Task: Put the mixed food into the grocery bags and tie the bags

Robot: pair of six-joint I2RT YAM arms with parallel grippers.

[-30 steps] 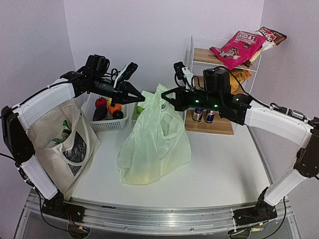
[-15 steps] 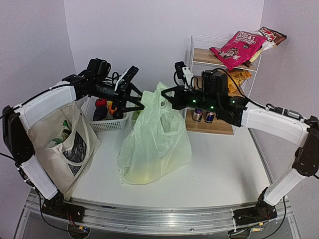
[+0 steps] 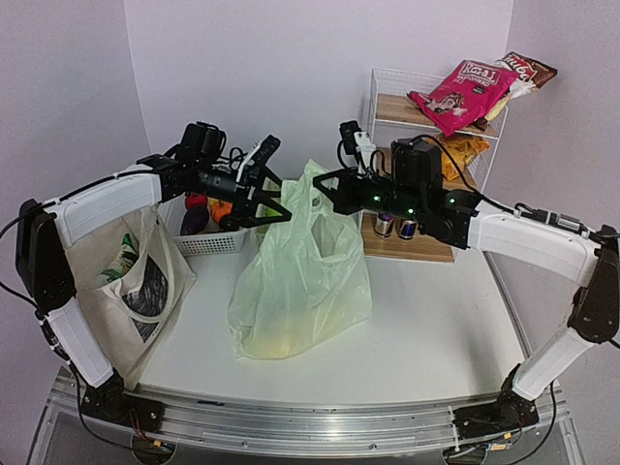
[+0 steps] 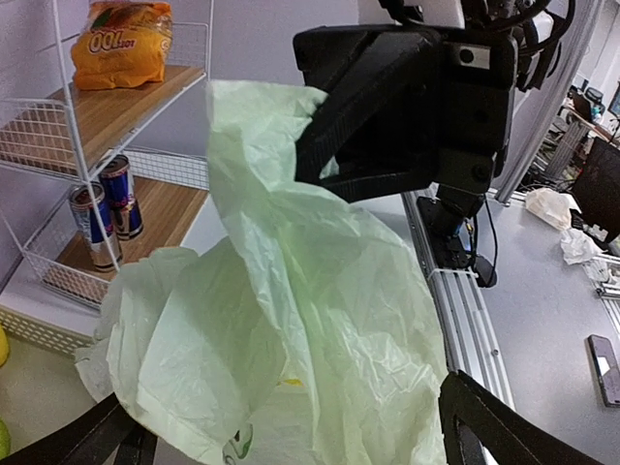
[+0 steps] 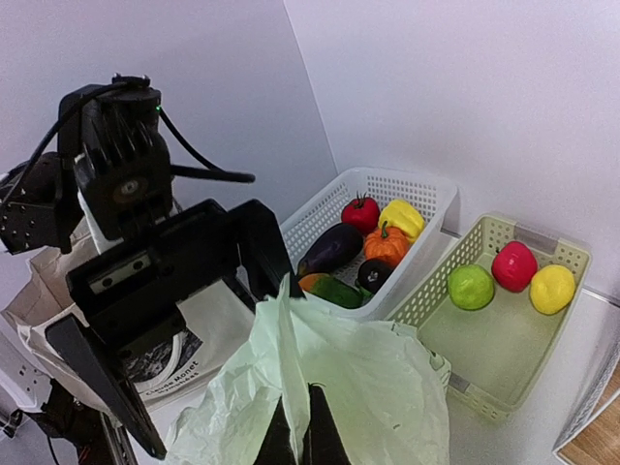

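Observation:
The pale-green plastic grocery bag [image 3: 300,276] stands mid-table, its top pulled up. My right gripper [image 3: 325,187] is shut on a fold of the bag's top [image 5: 291,387]. My left gripper [image 3: 283,182] is open wide just left of that top, and the film [image 4: 291,320] hangs between its spread fingers [image 4: 484,431] without being pinched. The cream canvas tote [image 3: 126,281] hangs at the table's left edge. Two drink cans [image 3: 397,226], an orange snack packet [image 4: 121,44] and pink and brown packets [image 3: 465,87] lie on the wire shelf.
A white basket [image 5: 431,189] of vegetables and a pale-green basket [image 5: 557,247] of round fruit stand behind the bag at the back wall. The wire shelf [image 3: 373,107] fills the back right corner. The two grippers sit close together over the bag.
My left gripper has gone from shut to wide open at the bag's top and shifted a little to the right. The right gripper has stayed shut on the bag.

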